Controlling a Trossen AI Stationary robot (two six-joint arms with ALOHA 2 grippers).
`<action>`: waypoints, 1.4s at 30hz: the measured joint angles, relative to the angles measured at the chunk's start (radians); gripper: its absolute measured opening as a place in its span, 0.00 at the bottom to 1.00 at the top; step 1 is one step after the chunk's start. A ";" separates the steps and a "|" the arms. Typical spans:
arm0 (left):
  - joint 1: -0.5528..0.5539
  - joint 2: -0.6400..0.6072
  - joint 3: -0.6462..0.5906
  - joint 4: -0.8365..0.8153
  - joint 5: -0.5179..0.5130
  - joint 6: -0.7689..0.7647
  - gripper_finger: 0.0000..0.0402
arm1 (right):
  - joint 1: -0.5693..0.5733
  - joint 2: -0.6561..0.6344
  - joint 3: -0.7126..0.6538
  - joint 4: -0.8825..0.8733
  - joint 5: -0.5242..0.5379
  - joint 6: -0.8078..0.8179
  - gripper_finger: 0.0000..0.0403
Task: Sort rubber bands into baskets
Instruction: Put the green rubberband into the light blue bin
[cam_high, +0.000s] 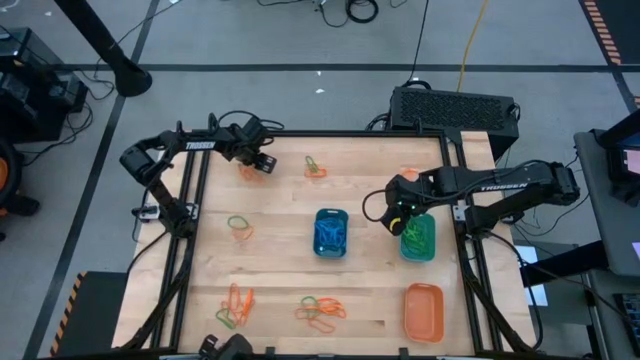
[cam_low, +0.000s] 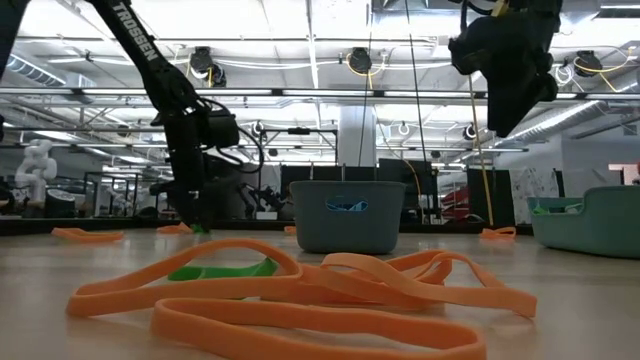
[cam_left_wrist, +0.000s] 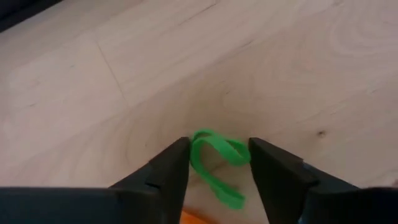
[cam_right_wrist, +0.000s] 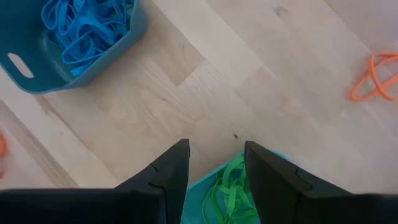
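— As we look down on the wooden surface (cam_high: 280, 260), what do we see first?

— We see three baskets toward the right half. The blue basket (cam_high: 331, 232) sits near the middle and holds blue rubber bands (cam_right_wrist: 87, 31). The teal basket (cam_high: 418, 240) stands just to its right with green bands (cam_right_wrist: 230, 190) inside. The orange basket (cam_high: 423, 311) lies at the near right corner, well apart from the other two.

— And the arms?

— The right pincer (cam_high: 402, 215) hangs by the far left corner of the teal basket. Its fingers (cam_right_wrist: 168, 171) stand apart, and we see nothing between them, only the green bands in the basket below. The left pincer (cam_high: 260, 160) is down at the far left of the surface. Its fingers (cam_left_wrist: 171, 165) are spread on either side of a single green band (cam_left_wrist: 214, 158) that lies on the wood between them; we cannot tell whether they touch it.

— What of the loose bands?

— We see an orange and green cluster (cam_high: 237, 305) at the near left and a mostly orange heap (cam_high: 320, 311) near the front middle. A green loop with orange (cam_high: 240, 226) lies at the left, and an orange and green pair (cam_high: 315, 167) sits at the far middle. An orange band (cam_high: 246, 172) lies just beside the left pincer.
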 joint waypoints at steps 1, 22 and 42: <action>0.000 -0.001 0.000 0.003 0.000 0.006 0.38 | 0.000 0.000 0.000 0.002 -0.001 -0.002 0.36; -0.204 -0.211 0.031 0.097 0.386 0.079 0.02 | 0.000 0.025 0.000 0.518 -0.003 -0.147 0.36; -0.473 -0.394 0.032 0.639 0.648 -0.078 0.01 | -0.102 0.196 -0.001 1.118 -0.069 -0.298 0.44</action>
